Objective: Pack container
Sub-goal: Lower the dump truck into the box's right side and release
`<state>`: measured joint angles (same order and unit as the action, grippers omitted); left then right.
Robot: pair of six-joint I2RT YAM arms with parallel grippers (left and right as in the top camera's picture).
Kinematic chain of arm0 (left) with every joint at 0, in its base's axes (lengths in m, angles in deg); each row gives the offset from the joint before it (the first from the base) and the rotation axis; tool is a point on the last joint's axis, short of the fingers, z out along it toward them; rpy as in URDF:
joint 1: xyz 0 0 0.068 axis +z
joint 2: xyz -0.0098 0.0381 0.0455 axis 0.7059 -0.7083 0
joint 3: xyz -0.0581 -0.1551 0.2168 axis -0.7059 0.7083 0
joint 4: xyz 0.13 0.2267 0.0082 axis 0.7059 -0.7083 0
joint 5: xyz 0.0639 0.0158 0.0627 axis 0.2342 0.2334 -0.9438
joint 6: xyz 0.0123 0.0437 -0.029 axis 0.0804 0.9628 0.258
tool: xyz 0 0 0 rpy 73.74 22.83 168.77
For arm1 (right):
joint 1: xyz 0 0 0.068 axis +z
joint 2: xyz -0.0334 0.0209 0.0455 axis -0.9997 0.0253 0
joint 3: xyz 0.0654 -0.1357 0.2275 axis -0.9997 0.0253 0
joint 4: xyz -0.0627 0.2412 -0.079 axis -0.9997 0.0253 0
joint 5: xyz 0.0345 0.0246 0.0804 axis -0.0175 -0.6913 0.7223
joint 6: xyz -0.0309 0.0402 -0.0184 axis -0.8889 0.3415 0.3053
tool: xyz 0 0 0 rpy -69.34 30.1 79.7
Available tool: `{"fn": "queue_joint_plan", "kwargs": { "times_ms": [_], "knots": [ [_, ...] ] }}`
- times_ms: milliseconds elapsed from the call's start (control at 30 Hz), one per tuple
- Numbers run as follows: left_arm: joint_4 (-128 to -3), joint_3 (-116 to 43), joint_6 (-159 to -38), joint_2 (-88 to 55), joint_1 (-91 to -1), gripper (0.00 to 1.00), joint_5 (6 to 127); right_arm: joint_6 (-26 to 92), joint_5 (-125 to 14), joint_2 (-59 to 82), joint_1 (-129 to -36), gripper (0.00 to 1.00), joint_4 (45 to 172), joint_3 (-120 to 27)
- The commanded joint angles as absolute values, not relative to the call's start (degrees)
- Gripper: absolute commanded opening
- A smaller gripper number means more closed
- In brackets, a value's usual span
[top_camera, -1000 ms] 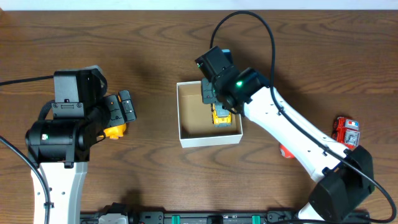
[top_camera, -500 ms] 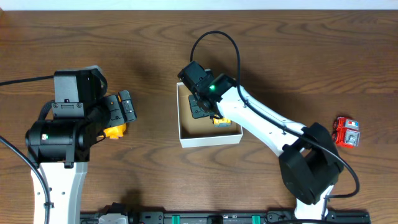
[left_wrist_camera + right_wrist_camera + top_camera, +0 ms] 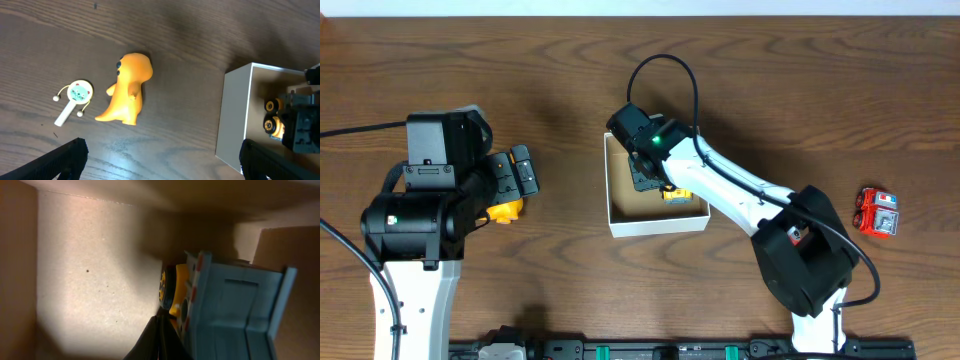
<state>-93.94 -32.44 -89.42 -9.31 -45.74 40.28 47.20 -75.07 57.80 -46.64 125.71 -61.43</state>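
The container (image 3: 660,222), a small white-walled box with a brown inside, stands mid-table. A yellow and blue toy truck (image 3: 677,193) lies in its right half. My right gripper (image 3: 645,172) is down inside the box just left of the truck. In the right wrist view its fingers (image 3: 161,330) are shut together with nothing between them, their tip beside the truck (image 3: 225,310) above the box floor (image 3: 90,265). My left gripper (image 3: 520,172) hovers open over the left of the table, above an orange dinosaur toy (image 3: 127,92). The container's white wall (image 3: 235,115) shows at the right of the left wrist view.
A small white and green rattle toy (image 3: 74,97) lies left of the dinosaur. A red toy car (image 3: 877,212) sits near the table's right edge. The right arm's white links stretch from the front right across to the box.
My right gripper has moved down into the container, beside the truck, and the arm has folded closer in. The left arm has not moved.
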Motion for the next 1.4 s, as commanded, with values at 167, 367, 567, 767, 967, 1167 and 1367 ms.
{"fn": "queue_joint_plan", "kwargs": {
  "times_ms": [167, 367, 567, 767, 967, 1167, 1367],
  "knots": [
    [-94.0, -33.5, -90.2, -9.5, -45.5, 0.98, 40.9, 46.7, -79.4, 58.7, -47.8, 0.02, 125.3, -61.6],
    [-94.0, -33.5, -90.2, -9.5, -45.5, 0.98, 40.9, 47.3, -81.9, 58.7, -47.8, 0.03, 125.2, -61.6],
    [-94.0, -33.5, -90.2, -9.5, -45.5, 0.98, 40.9, 45.7, -81.2, 58.7, -47.8, 0.06, 123.9, -61.6],
    [-94.0, -33.5, -90.2, -9.5, -45.5, 0.98, 40.9, 46.7, -81.2, 58.7, -47.8, 0.06, 123.0, -61.6],
    [-94.0, -33.5, -90.2, -9.5, -45.5, 0.98, 40.9, 45.2, -80.4, 58.7, -47.8, 0.11, 122.2, -61.6],
    [-94.0, -33.5, -90.2, -9.5, -45.5, 0.98, 40.9, 40.2, -73.9, 57.5, -47.6, 0.19, 123.5, -62.5],
    [-93.9, -33.5, -90.2, -9.5, -45.5, 0.98, 40.9, 39.2, -74.6, 50.1, -49.0, 0.42, 130.0, -69.9]
  ]
}}
